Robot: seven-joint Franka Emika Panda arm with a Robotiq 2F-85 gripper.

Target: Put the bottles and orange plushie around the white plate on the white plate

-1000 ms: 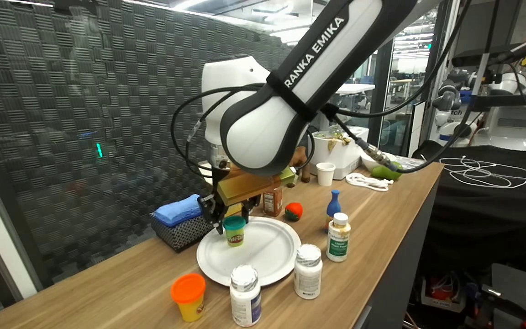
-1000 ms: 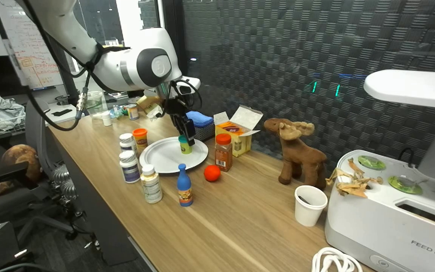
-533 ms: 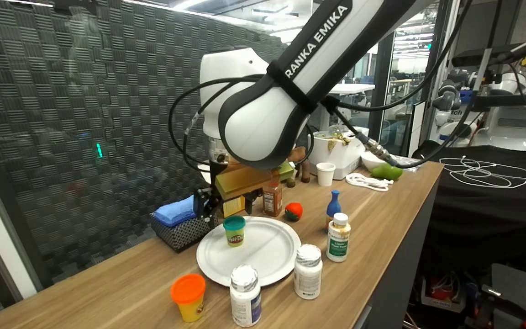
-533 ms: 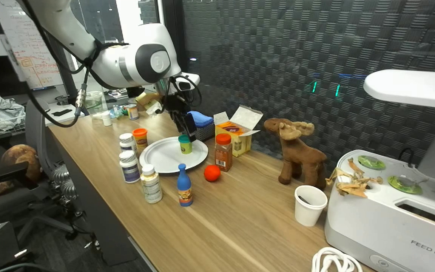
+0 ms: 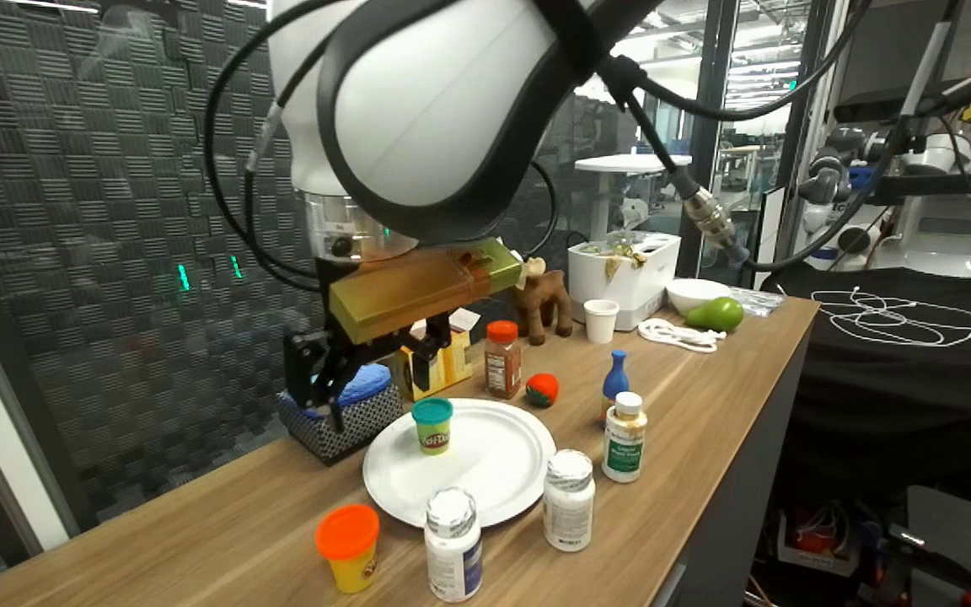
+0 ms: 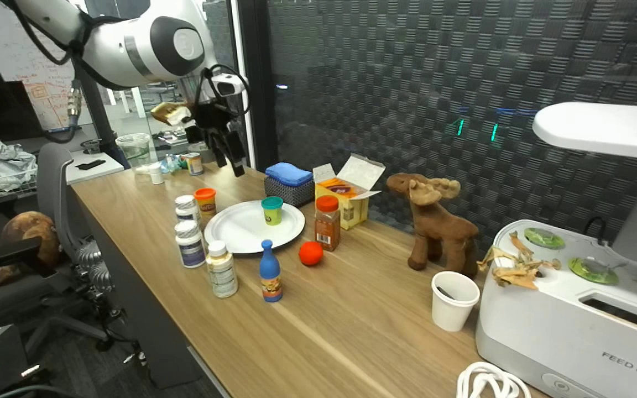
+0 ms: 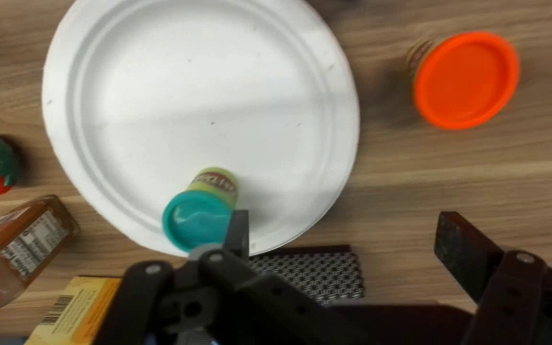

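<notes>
One pincer point(image 7: 345, 227) spread wide, one white plate point(image 7: 199, 86) bearing one teal-lidded tub point(image 5: 433, 432), around it two white bottles point(image 5: 568, 506), one green-labelled bottle point(image 5: 624, 447), one blue bottle point(image 6: 270, 271), one brownish-orange bottle point(image 5: 503, 371), one orange plushie point(image 5: 541, 389), wooden worktop point(image 6: 351, 331), dark textured wall point(image 6: 434, 110), glass panels point(image 5: 759, 181)

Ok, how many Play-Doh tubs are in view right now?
2. The teal-lidded tub stands on the white plate; the orange-lidded tub stands on the wooden table, beside the plate. Others could be hidden.
</notes>
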